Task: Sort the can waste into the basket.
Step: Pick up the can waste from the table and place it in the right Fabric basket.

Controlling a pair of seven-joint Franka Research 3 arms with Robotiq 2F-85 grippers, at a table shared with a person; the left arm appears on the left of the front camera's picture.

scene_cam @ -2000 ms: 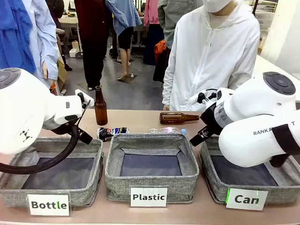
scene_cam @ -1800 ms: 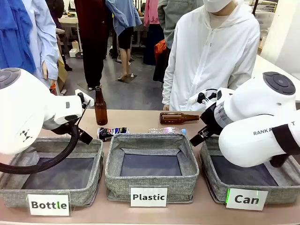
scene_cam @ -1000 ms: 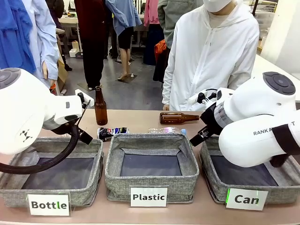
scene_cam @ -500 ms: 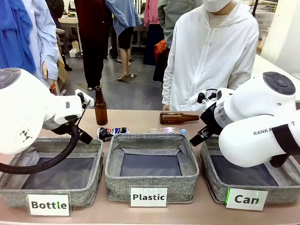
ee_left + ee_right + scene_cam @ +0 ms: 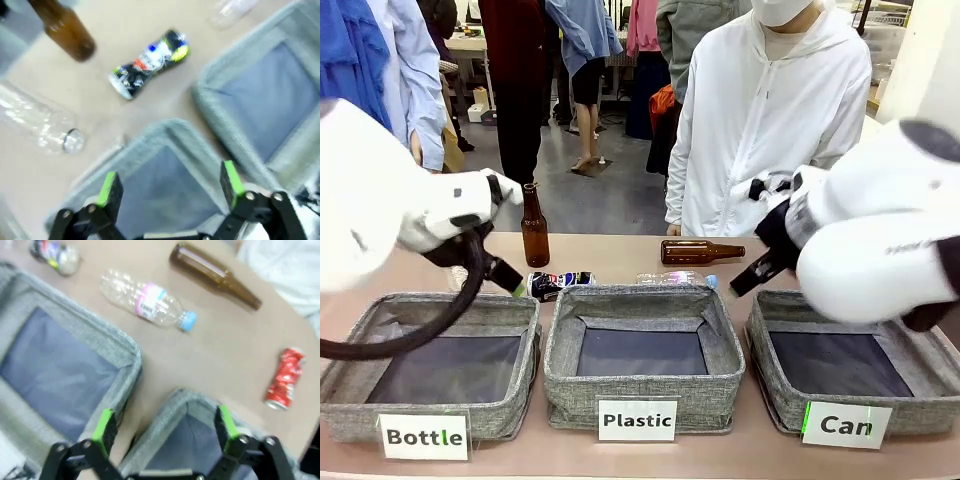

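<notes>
Red can (image 5: 284, 379) on table (image 5: 220, 340), near basket (image 5: 165, 415)

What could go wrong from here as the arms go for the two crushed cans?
The dark can lies near the upright brown bottle; the open left end effector might tip it. That can also lies well left of the Can basket, so it could drop into the Plastic basket on the way. The red can is crushed and may slip from the open right end effector.
</notes>
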